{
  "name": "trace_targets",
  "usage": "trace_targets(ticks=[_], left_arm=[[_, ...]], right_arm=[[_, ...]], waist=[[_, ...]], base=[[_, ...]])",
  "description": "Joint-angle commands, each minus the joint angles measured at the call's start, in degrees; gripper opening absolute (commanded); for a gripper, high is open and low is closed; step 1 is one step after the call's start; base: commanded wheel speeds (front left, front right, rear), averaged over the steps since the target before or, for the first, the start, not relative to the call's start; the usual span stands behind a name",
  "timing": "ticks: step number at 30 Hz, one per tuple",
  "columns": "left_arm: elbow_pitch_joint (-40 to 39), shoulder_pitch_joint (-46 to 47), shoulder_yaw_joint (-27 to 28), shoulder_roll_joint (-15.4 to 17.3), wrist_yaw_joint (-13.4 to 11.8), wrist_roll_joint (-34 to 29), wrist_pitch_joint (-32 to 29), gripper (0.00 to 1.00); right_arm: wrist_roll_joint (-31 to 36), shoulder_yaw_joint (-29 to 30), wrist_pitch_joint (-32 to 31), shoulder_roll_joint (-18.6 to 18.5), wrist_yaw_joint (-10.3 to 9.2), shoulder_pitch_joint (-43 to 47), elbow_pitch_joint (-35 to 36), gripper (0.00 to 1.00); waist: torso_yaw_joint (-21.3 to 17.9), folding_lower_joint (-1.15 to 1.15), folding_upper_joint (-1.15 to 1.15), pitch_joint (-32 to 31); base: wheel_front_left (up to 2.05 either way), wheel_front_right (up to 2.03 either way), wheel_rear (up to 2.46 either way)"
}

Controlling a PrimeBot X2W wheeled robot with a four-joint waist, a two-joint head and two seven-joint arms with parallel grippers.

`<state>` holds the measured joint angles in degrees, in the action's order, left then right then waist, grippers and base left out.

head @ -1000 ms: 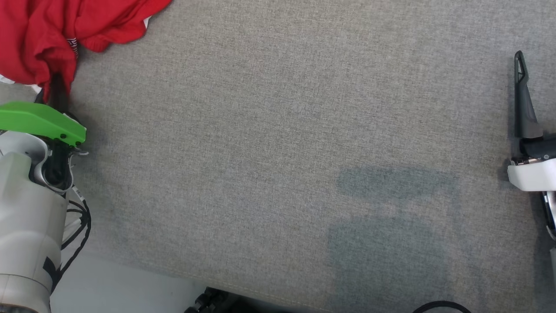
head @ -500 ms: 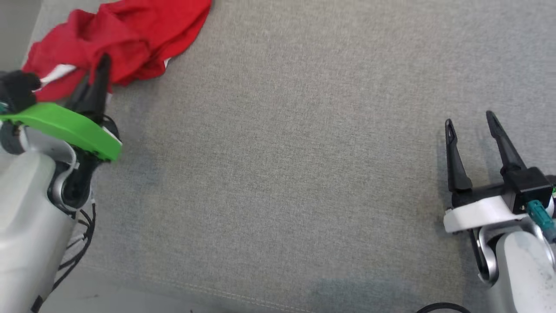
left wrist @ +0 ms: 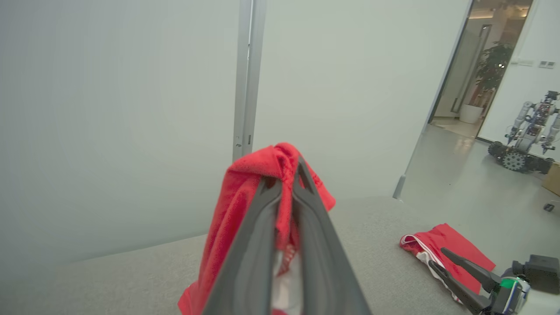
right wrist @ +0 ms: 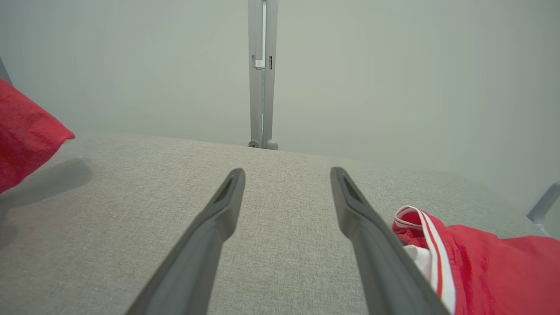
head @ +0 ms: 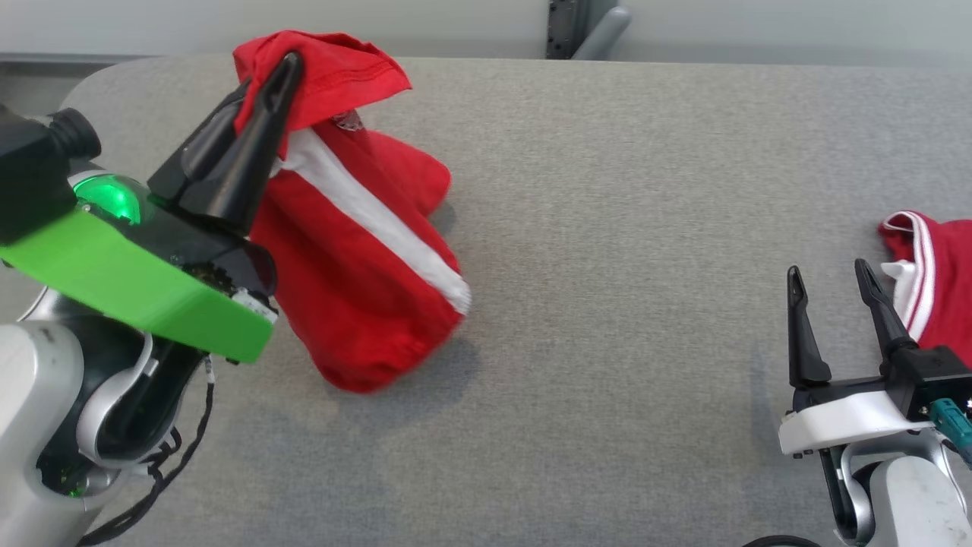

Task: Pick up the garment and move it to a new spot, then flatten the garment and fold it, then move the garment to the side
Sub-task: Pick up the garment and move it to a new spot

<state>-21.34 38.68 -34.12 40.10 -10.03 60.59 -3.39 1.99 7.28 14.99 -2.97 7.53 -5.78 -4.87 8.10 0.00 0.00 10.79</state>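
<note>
A red garment (head: 357, 289) with a white stripe hangs above the left part of the grey fabric table (head: 607, 190). My left gripper (head: 285, 64) is shut on its top fold, and its lower end is near the surface. In the left wrist view the red cloth (left wrist: 245, 188) is pinched between the closed fingers of my left gripper (left wrist: 284, 175). The same cloth shows at the left edge of the right wrist view (right wrist: 22, 131). My right gripper (head: 831, 277) stands open and empty low over the table's right side, and it also shows as my right gripper (right wrist: 286, 173).
A second red garment (head: 938, 273) with white trim lies on the table just right of the right gripper, close to its right finger (right wrist: 380, 245). A wall and a metal post (left wrist: 245, 78) stand behind the table. Another robot (left wrist: 525, 135) is far off through a doorway.
The head camera has tilted up. My left gripper has shut on the red garment and lifted it off the table. The right gripper stays open.
</note>
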Motion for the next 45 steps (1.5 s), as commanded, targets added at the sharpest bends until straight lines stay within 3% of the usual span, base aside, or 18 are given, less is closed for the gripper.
trace_targets(ticks=[1, 9, 16, 23, 30, 32, 33, 34, 35, 40, 45], left_arm=[[-0.7, -1.0, 0.0, 0.0, -0.3, 0.4, -0.4, 0.0], [-8.5, 0.6, -0.1, -0.5, -3.1, 2.8, -4.0, 0.0], [-3.3, 1.0, -4.5, -5.3, -0.9, 4.2, -4.9, 0.0], [18.6, -0.3, -10.9, -12.7, 5.4, 3.3, -2.4, 0.0], [45.9, 1.8, -15.3, -22.1, 14.7, 1.1, 4.3, 0.0], [50.8, 2.6, -16.3, -24.0, 15.3, 0.1, 5.5, 0.0], [53.1, 3.2, -16.8, -24.6, 15.5, -0.8, 6.2, 0.13], [55.1, 3.7, -17.3, -25.1, 15.5, -1.8, 6.8, 0.69], [56.8, 4.1, -17.7, -25.5, 15.1, -2.6, 7.2, 1.0], [60.3, 4.8, -19.0, -26.5, 13.2, -5.0, 8.5, 1.0], [55.0, 0.6, -19.4, -23.9, 9.9, -6.5, 11.6, 1.0]], right_arm=[[-0.5, 0.2, 0.3, 0.0, -0.09, 0.9, 0.1, 1.0], [-2.0, 1.1, 0.3, 0.1, -0.09, 0.3, 0.0, 1.0], [-3.0, 0.1, 0.3, 0.0, -0.09, -2.0, -0.2, 1.0], [-3.5, -1.1, 0.3, 0.0, -0.09, -3.3, -1.2, 1.0], [-4.2, -4.8, 0.3, 0.0, -0.09, -4.8, -3.0, 1.0], [-4.3, -5.3, 0.3, 0.0, -0.09, -4.8, -3.3, 1.0], [-4.2, -5.4, 0.3, 0.0, -0.09, -4.7, -3.4, 1.0], [-4.1, -5.4, 0.3, 0.0, -0.09, -4.6, -3.4, 1.0], [-3.9, -5.2, 0.3, 0.0, -0.09, -4.4, -3.3, 1.0], [-2.4, -4.1, 0.3, 0.0, -0.09, -2.7, -3.0, 1.0], [-0.5, -2.2, 0.3, 0.0, -0.09, 0.2, -1.5, 1.0]], waist=[[-4.9, 0.0, 0.0, -3.1], [-8.1, 0.0, 0.0, -1.5], [-9.9, 0.0, 0.0, 1.0], [-10.9, 0.0, 0.0, 2.3], [-13.9, 0.0, 0.0, 2.1], [-14.5, 0.0, 0.0, 1.8], [-14.7, 0.0, 0.0, 1.6], [-14.9, 0.0, 0.0, 1.4], [-14.9, 0.0, 0.0, 1.2], [-14.5, 0.0, 0.0, -0.8], [-13.1, 0.0, 0.0, -4.5]], base=[[0.0, 0.0, 0.0], [0.0, 0.0, 0.0], [0.0, 0.0, 0.0], [0.0, 0.0, 0.0], [0.0, 0.0, 0.0], [0.0, 0.0, 0.0], [0.0, 0.0, 0.0], [0.0, 0.0, 0.0], [0.0, 0.0, 0.0], [0.0, 0.0, 0.0], [0.0, 0.0, 0.0]])
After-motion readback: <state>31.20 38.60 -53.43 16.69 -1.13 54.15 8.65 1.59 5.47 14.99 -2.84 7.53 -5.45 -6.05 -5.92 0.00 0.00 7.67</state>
